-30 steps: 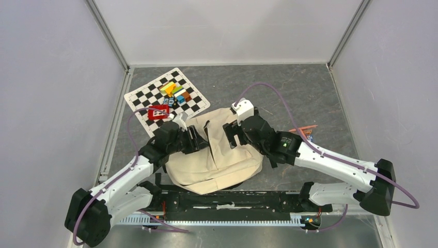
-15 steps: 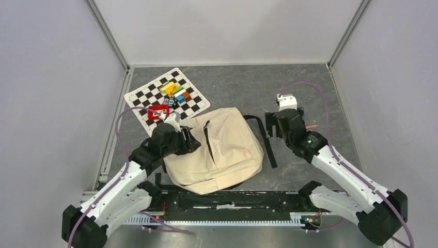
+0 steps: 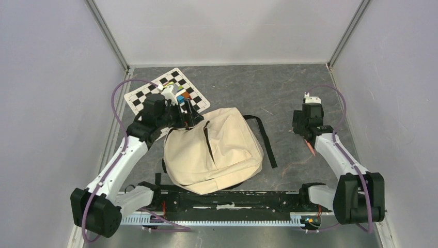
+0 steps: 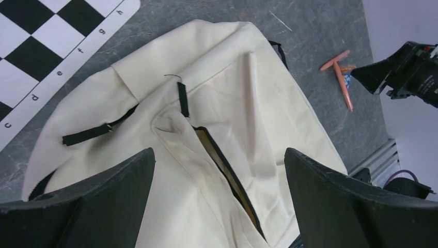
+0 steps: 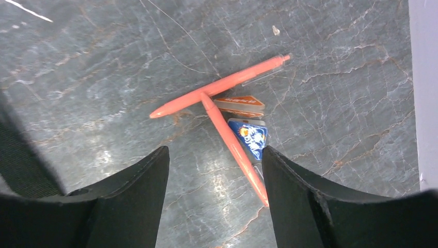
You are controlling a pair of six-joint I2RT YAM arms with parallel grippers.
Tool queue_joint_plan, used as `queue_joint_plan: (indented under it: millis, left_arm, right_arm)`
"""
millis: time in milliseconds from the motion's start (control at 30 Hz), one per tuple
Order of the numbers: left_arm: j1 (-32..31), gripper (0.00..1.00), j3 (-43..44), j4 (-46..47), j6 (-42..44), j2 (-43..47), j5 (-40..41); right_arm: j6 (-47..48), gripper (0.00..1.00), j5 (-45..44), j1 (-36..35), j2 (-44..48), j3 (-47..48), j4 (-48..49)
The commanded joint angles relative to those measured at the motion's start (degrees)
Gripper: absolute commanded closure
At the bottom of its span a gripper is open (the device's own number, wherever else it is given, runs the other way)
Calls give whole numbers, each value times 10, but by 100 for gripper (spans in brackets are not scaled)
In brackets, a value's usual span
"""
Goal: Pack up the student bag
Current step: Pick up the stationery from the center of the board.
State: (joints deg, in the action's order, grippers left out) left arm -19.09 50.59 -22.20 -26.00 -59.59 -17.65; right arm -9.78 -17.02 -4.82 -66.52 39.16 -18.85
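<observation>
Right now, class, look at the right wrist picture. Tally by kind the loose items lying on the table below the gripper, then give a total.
Orange pens: 2
Small wedges: 2 (one orange, one blue)
Total: 4

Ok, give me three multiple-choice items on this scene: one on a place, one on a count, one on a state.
1. Where do the pens lie, relative to the student bag? A inside it; B on top of it; C on the table, to its right.
2. How many orange pens? A two; B one; C four.
3. The left gripper is: A shut on a strap; B open and empty; C shut on a pen.
Answers: C, they lie on bare table beside it. A, two pens cross. B, its jaws stand wide apart, nothing between.
</observation>
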Motion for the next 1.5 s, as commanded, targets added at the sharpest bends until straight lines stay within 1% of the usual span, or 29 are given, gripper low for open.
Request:
queue_joint_plan:
  millis: [0,100,200,267,433,567,800,867,1133,1267,1467]
  left_arm:
    - [33,0,14,42,39,-34,-56]
    - [42,0,-5,52,38,-38,-56]
    - [53,0,-18,63,29,-34,-79]
    - [56,0,-21,58,35,-29,-70]
    - [62,0,-25,56,34,-23,-65]
    - [63,0,-28,54,34,-27,-67]
    - [64,0,-28,55,33,-31,-71]
    - [64,0,-29,55,31,-31,-74]
    - [65,0,-30,58,30,-32,-80]
    - [66,0,-29,58,31,-33,-83]
    - [68,0,-29,59,29,-35,-86]
  right_arm:
    - [52,30,29,24,-33,18,16]
    - [69,35,36,39,-55,17,14]
    - [73,42,55,45,-76,18,22]
    - [75,46,65,45,-90,21,27]
    - [78,55,53,45,-124,30,32]
    - [83,57,23,44,-142,38,33]
    - [89,59,20,45,-166,47,38]
    - [89,61,33,45,-173,47,43]
    - [93,68,33,45,-202,60,49]
    - [93,73,73,45,-200,56,51]
    - [90,82,94,45,-196,57,29]
